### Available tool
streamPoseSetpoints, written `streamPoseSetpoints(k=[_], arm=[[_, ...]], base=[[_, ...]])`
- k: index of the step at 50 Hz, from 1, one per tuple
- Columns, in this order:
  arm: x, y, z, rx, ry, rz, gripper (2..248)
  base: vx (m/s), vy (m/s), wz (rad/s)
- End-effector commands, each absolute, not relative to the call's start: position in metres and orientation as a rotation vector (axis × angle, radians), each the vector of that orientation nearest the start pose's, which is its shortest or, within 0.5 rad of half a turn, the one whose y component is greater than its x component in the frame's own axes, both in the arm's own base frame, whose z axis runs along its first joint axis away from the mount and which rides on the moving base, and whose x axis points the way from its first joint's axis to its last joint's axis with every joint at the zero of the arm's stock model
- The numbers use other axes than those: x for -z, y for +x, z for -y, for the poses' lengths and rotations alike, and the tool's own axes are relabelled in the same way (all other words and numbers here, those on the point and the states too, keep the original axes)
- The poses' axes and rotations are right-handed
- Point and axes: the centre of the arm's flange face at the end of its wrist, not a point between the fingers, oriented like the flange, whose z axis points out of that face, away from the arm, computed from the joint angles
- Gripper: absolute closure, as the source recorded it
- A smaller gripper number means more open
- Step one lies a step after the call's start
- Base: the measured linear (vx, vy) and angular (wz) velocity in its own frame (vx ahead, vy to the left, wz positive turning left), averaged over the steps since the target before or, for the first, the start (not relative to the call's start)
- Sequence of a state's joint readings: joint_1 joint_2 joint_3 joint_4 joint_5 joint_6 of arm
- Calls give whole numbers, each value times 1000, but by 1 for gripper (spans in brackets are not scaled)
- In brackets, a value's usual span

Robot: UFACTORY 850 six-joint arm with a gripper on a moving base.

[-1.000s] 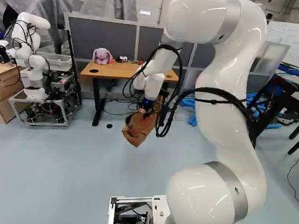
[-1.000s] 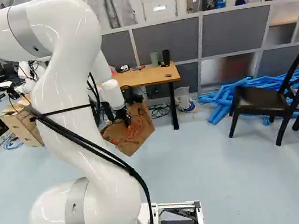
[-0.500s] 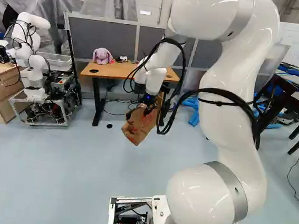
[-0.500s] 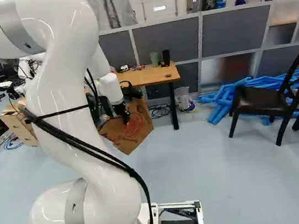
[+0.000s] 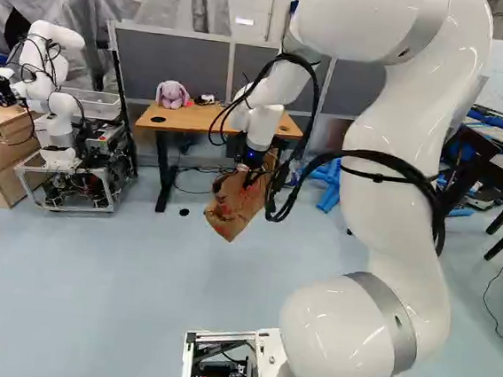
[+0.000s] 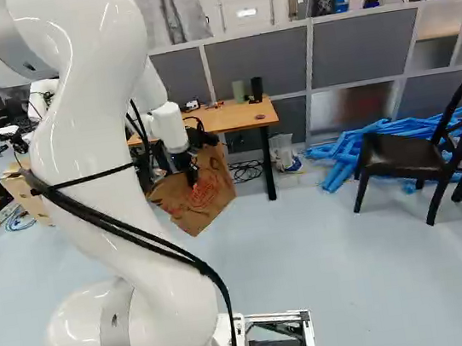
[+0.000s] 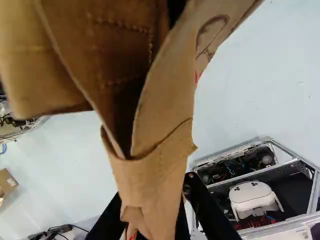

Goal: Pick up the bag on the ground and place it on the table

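Brown paper bag (image 5: 235, 206) is hanging tilted from the black gripper (image 6: 191, 175), one corner pointing down, off the floor (image 5: 90, 289). In the wrist view, the gripper (image 7: 157, 215) is pinching a gathered part of the bag between its two fingers, while the rest is spreading out ahead. The bag is showing in front of the wooden-topped table (image 5: 187, 122), not resting on it. The white arm (image 5: 388, 246) is reaching out toward that side. On the table, a pink plush rabbit (image 5: 172, 94) is sitting, and a dark cup (image 6: 256, 88) is standing beside a green one (image 6: 239, 92).
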State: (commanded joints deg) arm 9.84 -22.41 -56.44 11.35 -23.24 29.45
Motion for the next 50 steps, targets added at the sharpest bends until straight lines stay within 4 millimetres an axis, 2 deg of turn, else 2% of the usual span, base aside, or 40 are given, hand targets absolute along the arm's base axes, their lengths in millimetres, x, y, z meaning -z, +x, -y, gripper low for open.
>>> streamPoseSetpoints(k=[50], arm=[[-438,522,-92,154,-2874,-755,227]], base=[[0,0,0]])
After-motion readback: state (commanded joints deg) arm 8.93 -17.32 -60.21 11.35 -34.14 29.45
